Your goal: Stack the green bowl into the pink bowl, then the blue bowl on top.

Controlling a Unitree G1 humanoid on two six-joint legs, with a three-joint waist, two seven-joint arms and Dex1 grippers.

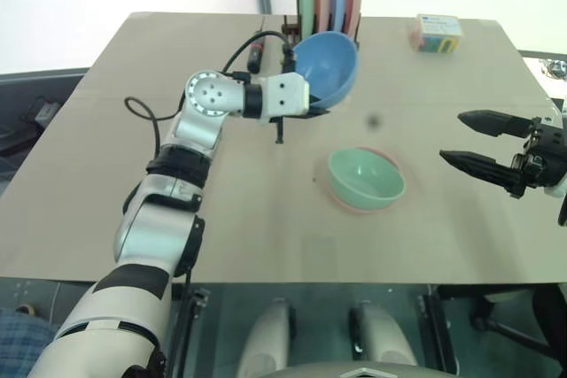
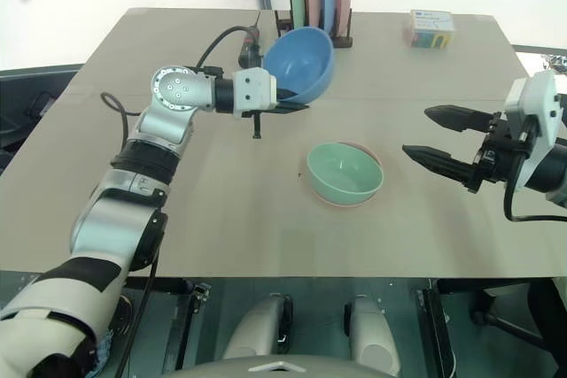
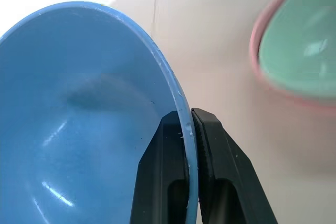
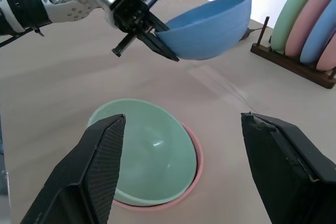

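Inspector: Status of the stack?

Operator: The green bowl [image 1: 366, 178] sits nested in the pink bowl [image 4: 195, 157] mid-table. The left gripper [image 1: 321, 105] is clamped on the blue bowl's [image 1: 326, 66] rim, held tilted above the table, near the plate rack [image 2: 313, 34].

Inspector: The right gripper [image 2: 438, 138]?

Operator: Jaws apart, empty, beside the stack.

Inspector: Next?

Operator: Likely carry blue over green, level it, lower, release.

The blue bowl [image 3: 79, 129] is looking like smooth plastic, catching soft glints inside. The green bowl [image 4: 152, 156] is showing the same slightly glossy plastic, and the pink bowl [image 4: 195, 153] under it too. The surface [image 1: 133, 174] is appearing matt and beige. The pincer fingers [image 3: 157, 182] are looking like matt black plastic.
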